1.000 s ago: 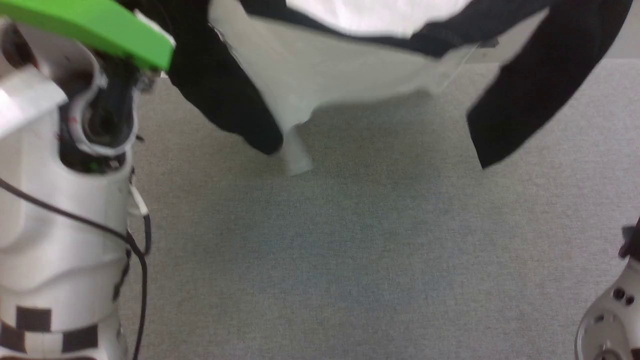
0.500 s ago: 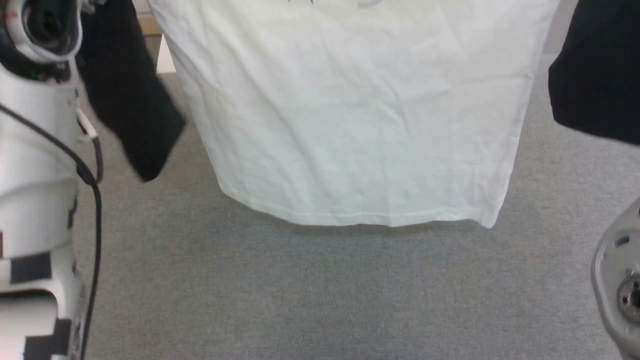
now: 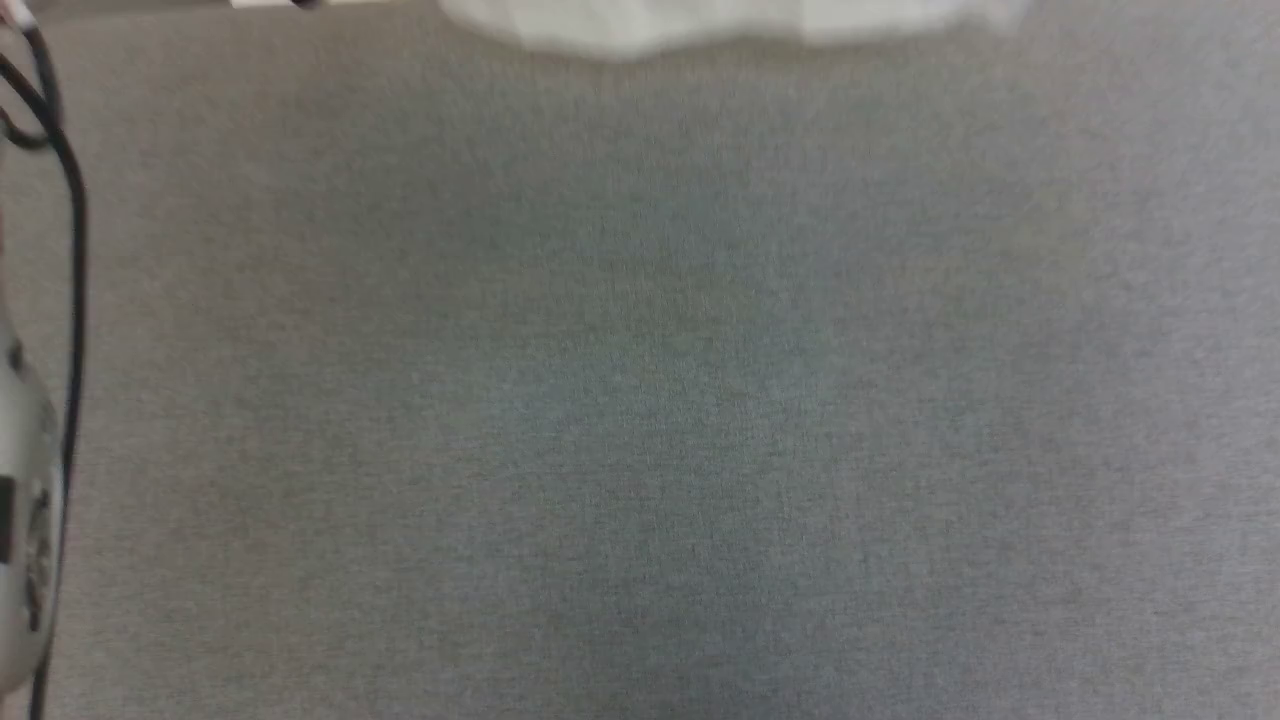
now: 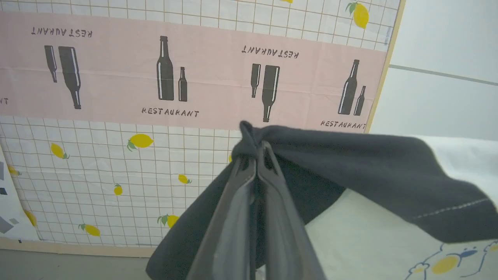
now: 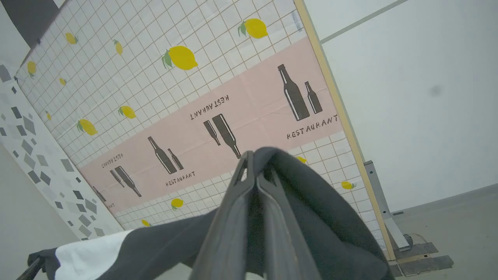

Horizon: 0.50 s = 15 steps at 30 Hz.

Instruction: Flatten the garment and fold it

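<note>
Looking down on broad grey cloth-covered table, catching white long-sleeved shirt with black sleeves gone from mid-view to a hem sliver at twelve o'clock, black cloth pinched tight in left gripper and right gripper, hoisted high, probably for spreading flat.

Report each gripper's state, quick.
Left gripper: shut on the garment, pinching black fabric.
Right gripper: shut on the garment, pinching black fabric too.
</note>
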### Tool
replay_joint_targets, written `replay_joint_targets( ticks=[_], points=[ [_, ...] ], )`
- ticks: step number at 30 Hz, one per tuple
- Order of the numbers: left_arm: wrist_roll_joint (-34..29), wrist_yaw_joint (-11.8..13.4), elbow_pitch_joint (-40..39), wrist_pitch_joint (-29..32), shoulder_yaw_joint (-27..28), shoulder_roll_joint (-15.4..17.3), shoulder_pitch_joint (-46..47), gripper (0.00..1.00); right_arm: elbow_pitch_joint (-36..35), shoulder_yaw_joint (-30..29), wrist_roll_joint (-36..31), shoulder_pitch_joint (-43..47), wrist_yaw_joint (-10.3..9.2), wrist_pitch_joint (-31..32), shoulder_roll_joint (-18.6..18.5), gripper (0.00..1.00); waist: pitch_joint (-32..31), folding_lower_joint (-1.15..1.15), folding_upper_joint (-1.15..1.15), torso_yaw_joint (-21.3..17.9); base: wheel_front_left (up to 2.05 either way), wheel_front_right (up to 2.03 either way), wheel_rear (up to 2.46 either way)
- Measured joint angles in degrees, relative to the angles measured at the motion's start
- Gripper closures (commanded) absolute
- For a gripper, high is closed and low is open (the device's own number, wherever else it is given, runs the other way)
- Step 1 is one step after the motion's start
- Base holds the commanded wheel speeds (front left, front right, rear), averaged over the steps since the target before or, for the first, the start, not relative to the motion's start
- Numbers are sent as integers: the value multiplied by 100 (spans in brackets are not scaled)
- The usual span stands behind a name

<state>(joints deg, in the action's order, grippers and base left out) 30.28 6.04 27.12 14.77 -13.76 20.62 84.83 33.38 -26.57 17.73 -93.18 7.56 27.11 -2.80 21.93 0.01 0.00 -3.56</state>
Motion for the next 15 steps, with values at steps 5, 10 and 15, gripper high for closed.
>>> replay_joint_targets(
  ticks=[5,10,15],
  points=[
    [-107,-77,308,-516,-20,34,332,100,409,121,-44,-315,0,-438,1,100,486,0,0,-29,0,0,0],
    [-47,-204,699,-957,33,-44,314,100,676,166,-56,-286,0,-616,4,100,911,1,0,-20,0,0,0],
    [103,-414,1029,-1365,48,-238,-27,100,744,180,-1,143,-1,-655,-2,100,1155,1,0,87,0,0,0]
  ],
)
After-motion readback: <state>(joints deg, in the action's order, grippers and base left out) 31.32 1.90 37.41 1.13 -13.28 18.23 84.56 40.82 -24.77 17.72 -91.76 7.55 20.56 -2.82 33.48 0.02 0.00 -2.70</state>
